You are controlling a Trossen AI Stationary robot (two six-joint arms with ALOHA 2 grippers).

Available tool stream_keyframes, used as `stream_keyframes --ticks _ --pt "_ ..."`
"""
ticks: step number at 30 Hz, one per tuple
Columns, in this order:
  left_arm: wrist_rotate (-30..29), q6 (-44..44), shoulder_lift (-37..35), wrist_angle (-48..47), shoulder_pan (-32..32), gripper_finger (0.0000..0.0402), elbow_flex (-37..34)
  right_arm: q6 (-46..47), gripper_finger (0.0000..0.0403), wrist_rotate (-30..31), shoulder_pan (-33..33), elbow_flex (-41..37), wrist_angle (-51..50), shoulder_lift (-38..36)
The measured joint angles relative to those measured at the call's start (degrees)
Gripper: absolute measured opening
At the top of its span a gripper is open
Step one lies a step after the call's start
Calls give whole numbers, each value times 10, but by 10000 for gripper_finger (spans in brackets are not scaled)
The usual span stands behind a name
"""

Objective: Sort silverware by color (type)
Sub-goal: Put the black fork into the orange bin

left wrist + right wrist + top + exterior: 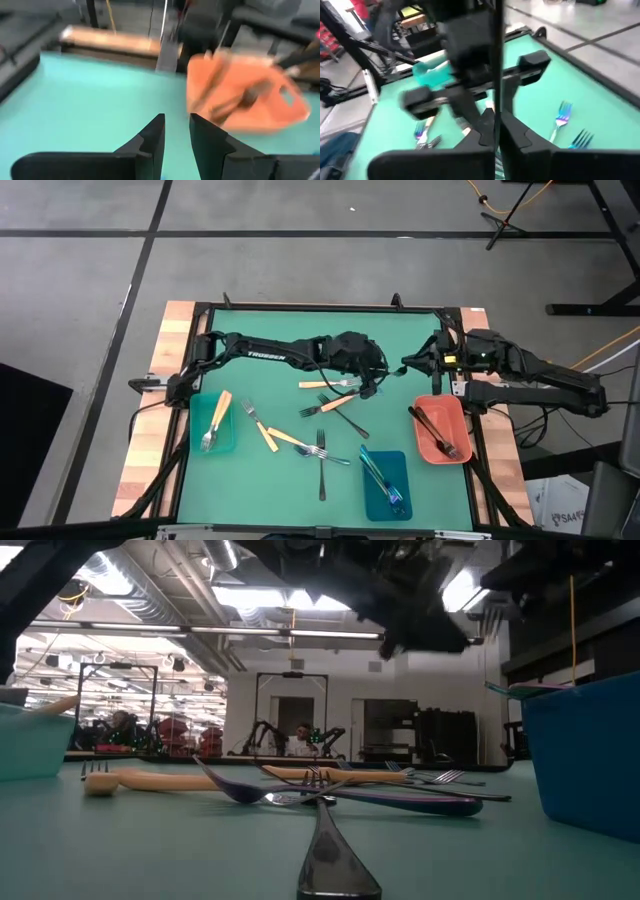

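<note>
Silverware lies scattered mid-mat: orange-handled pieces and dark forks. An orange-handled fork lies in the teal tray, iridescent pieces in the blue tray, and two black pieces in the salmon tray. My left gripper hovers over the mat's middle, open by a narrow gap with nothing between the fingers. My right gripper is close beside it, nearer the far right corner, shut on a slim black utensil. My right gripper pinches a slim black utensil between its two fingers. The utensil shows only as a thin dark strip running out past the fingertips, lifted clear of the mat. Which end the fingers have cannot be told.
The teal tray sits near the mat's left edge, the blue tray at the near edge and the salmon tray at the right edge. The two grippers are close together above the far-centre mat. Bare mat lies at the far left.
</note>
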Motion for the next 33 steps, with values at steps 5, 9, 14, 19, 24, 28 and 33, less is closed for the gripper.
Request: stream_keyframes --ticks 5,9,14,19,24,28,33 --pt "9 31 0 -105 2 82 0 31 0 -1 0 0 -37 -16" --pt "11 47 0 -179 1 82 0 81 0 -11 0 0 -72 -21" --pt "10 58 0 -235 2 82 0 151 0 -47 0 0 -123 -20" --pt "12 70 0 -247 0 82 0 210 0 -79 0 0 -166 -20" --pt "11 79 -9 -300 1 82 0 241 0 -92 0 0 -202 -20" --pt "9 96 -42 -351 0 82 0 266 0 -103 3 0 -209 -18" --pt "-21 117 -82 -424 0 82 0 306 0 -104 59 0 -210 0"
